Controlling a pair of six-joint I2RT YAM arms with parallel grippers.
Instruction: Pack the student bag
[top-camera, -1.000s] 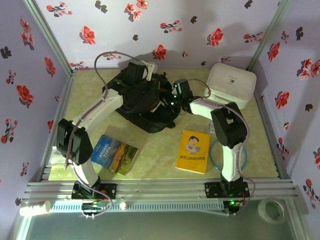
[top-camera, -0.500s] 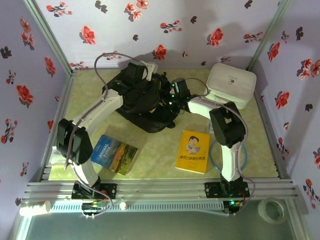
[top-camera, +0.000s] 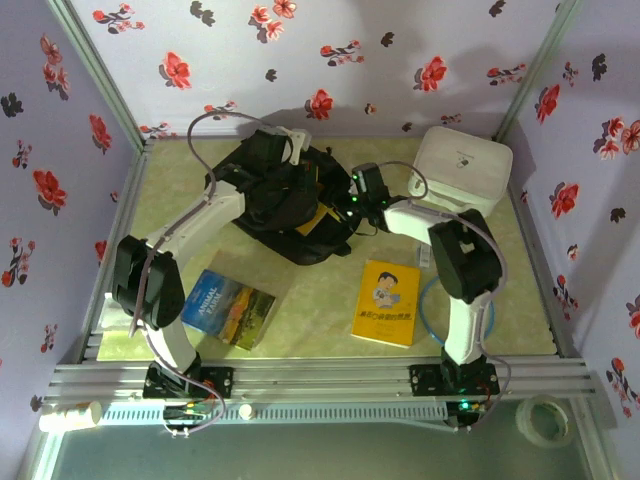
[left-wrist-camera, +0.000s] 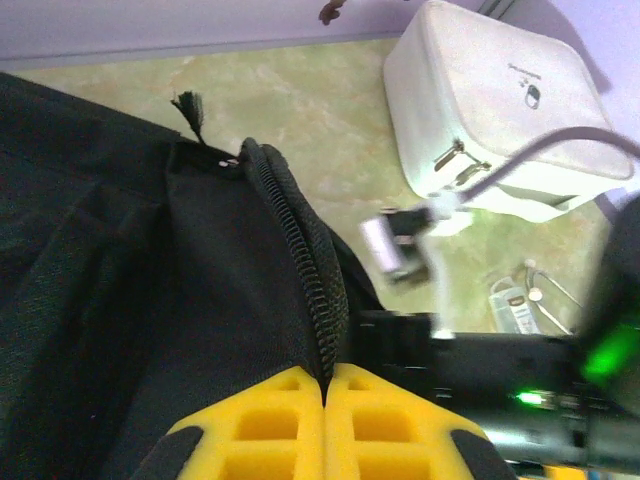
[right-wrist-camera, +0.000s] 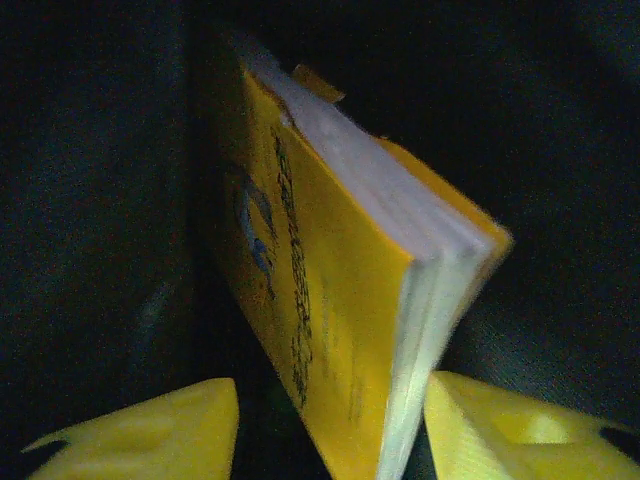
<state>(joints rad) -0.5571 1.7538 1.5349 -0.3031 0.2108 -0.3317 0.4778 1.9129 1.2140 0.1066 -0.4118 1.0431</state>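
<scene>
I take the student bag (top-camera: 285, 215) as reference. It lies toward the back of the table (top-camera: 310, 300), its mouth facing the white case (top-camera: 462, 165) on its right. In front of the bag lie a blue book (top-camera: 228, 308) and a loose yellow book (top-camera: 388, 302). Inside the bag's mouth, a packed yellow book (right-wrist-camera: 330, 300) stands on edge between the spread jaws of the right gripper (right-wrist-camera: 330, 425). The left gripper (left-wrist-camera: 325, 420) is pressed together on the bag's zip edge. Hazards: a finger drags the packed book out on withdrawal, or the pinched edge slips and the mouth collapses onto the right gripper.
</scene>
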